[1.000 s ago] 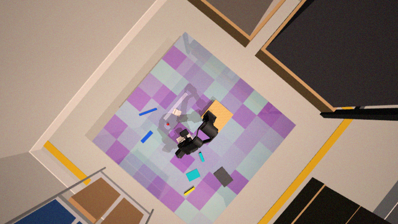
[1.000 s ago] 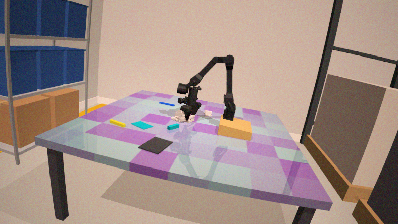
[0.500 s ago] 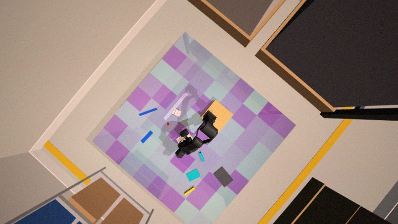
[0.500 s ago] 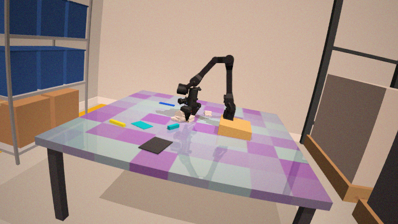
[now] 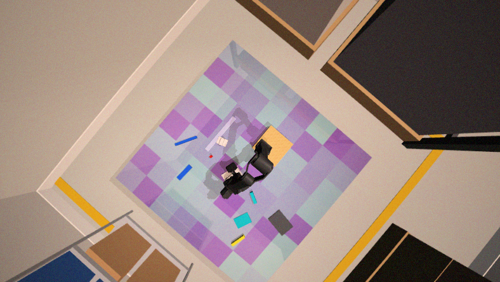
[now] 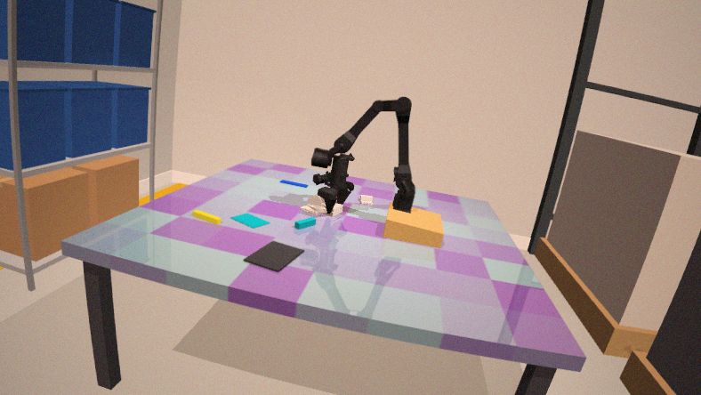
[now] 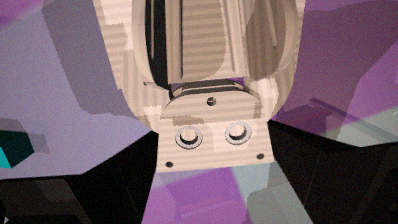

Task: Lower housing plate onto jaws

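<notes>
My gripper [image 7: 210,129] [image 6: 334,208] is shut on the cream housing plate [image 7: 212,156], with one black finger at each side edge. In the wrist view two round pale stubs [image 7: 189,135] [image 7: 237,131] show inside the plate's two ringed holes. The plate looks roughly level; how far down it sits on the stubs cannot be told. The cream jaw assembly [image 7: 112,47] [image 6: 313,205] extends beyond the plate, low over the table, and passes partly under the plate's rounded edge. In the top view the arm covers most of it.
A small cream block [image 5: 222,141] [image 6: 366,199] stands beside a pale strip [image 5: 229,124]. A cyan block [image 5: 253,197] [image 6: 304,223] [image 7: 17,150] lies near the gripper. A cyan plate [image 5: 242,220], a yellow bar [image 5: 237,240], a dark plate [image 5: 280,222], blue bars [image 5: 184,172] [image 5: 185,140] and a red piece [image 5: 210,156] lie around.
</notes>
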